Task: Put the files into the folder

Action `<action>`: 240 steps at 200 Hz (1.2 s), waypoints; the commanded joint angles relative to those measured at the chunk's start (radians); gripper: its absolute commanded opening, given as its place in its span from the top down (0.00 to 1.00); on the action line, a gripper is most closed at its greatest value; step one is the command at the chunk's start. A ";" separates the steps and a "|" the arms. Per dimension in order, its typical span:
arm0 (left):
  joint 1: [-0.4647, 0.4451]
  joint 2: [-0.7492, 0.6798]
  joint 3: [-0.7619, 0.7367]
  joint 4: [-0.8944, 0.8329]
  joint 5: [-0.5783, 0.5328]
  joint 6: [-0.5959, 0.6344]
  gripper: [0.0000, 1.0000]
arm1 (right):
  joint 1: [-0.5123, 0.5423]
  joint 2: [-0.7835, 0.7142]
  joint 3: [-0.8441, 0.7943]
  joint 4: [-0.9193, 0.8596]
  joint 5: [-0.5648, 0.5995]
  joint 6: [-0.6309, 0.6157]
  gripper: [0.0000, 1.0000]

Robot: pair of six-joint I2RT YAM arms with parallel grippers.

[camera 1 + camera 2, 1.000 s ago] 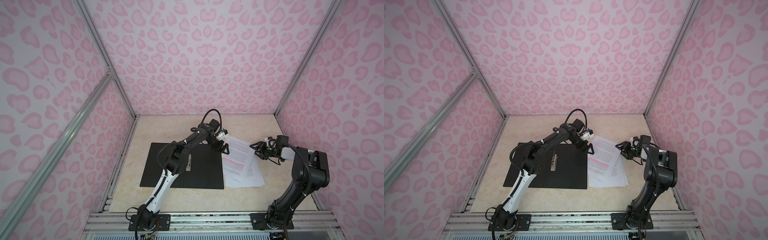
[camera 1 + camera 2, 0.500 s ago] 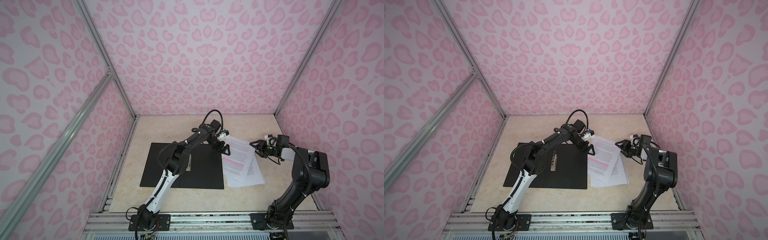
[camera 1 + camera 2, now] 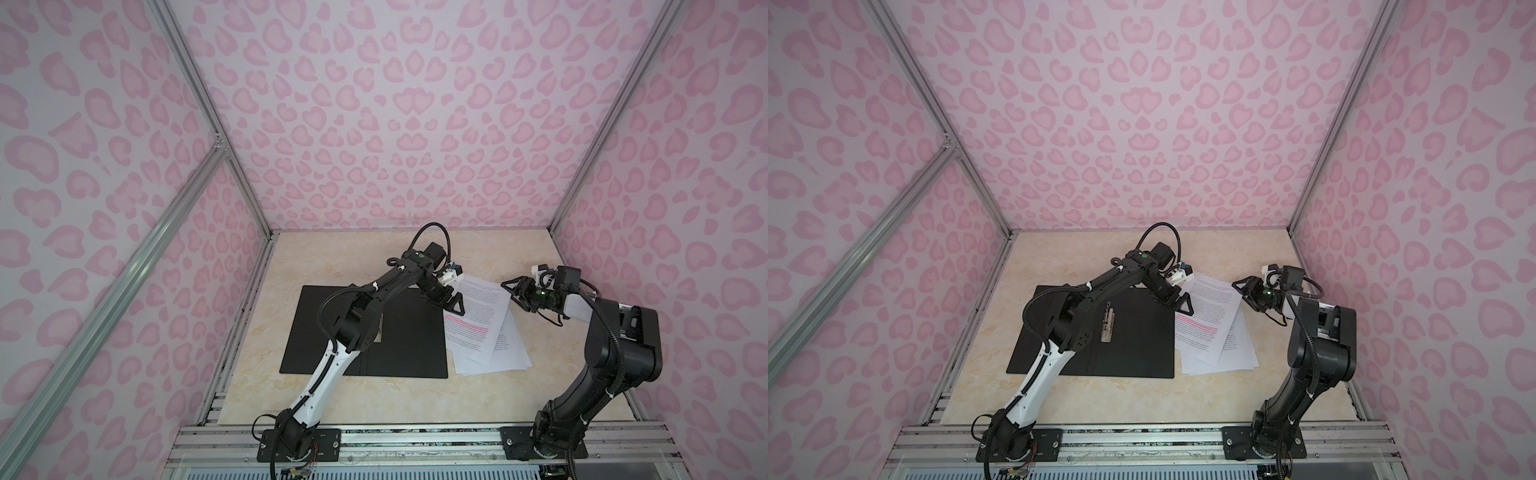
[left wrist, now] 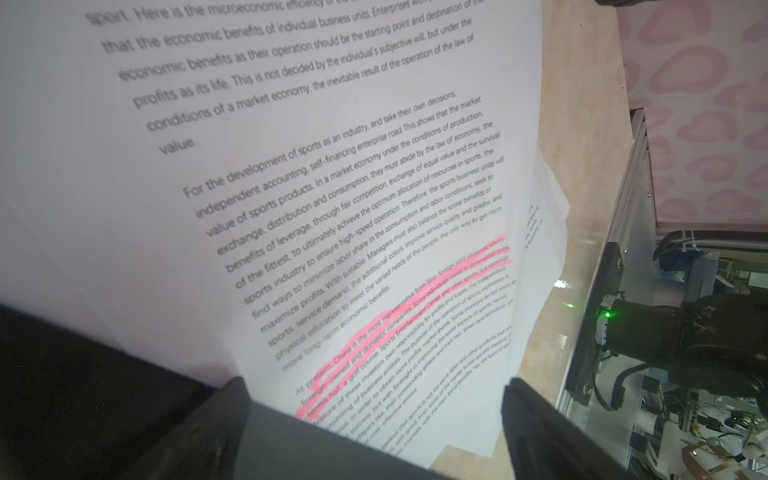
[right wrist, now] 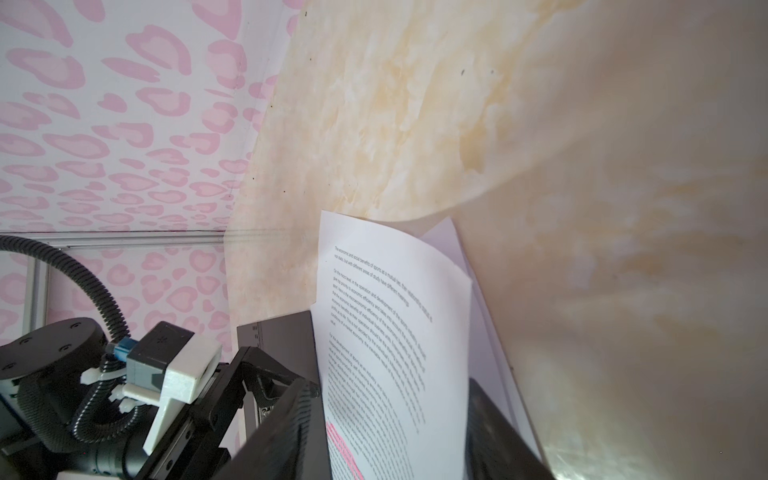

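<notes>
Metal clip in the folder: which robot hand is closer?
Left. The left gripper is at the edge of the folder holding the metal clip; the right gripper is beyond the files.

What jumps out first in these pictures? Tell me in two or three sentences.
Pink heart-print walls enclose everything. On the beige marble-look table an open black folder lies flat. At its right edge lie white printed sheets with pink-highlighted lines, the left hand and right hand flanking their far end.

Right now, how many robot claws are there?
2. The left gripper is at the left edge of the files, by the far right corner of the folder. The right gripper is at the files' far right edge. Both show fully.
</notes>
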 commanded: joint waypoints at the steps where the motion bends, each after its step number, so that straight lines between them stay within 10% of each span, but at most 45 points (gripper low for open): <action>1: 0.000 -0.004 0.000 -0.030 0.008 -0.003 0.02 | 0.004 0.015 0.011 0.006 -0.017 -0.004 0.43; 85: -0.002 -0.011 0.000 -0.030 0.022 -0.004 0.02 | 0.025 0.070 -0.039 0.109 -0.055 0.054 0.52; 173: 0.016 -0.176 0.018 -0.065 0.019 0.012 0.02 | 0.025 0.010 -0.035 0.128 -0.062 0.099 1.00; 240: 0.312 -0.553 -0.128 -0.109 0.085 -0.056 0.02 | 0.047 -0.228 0.044 -0.085 -0.020 0.046 1.00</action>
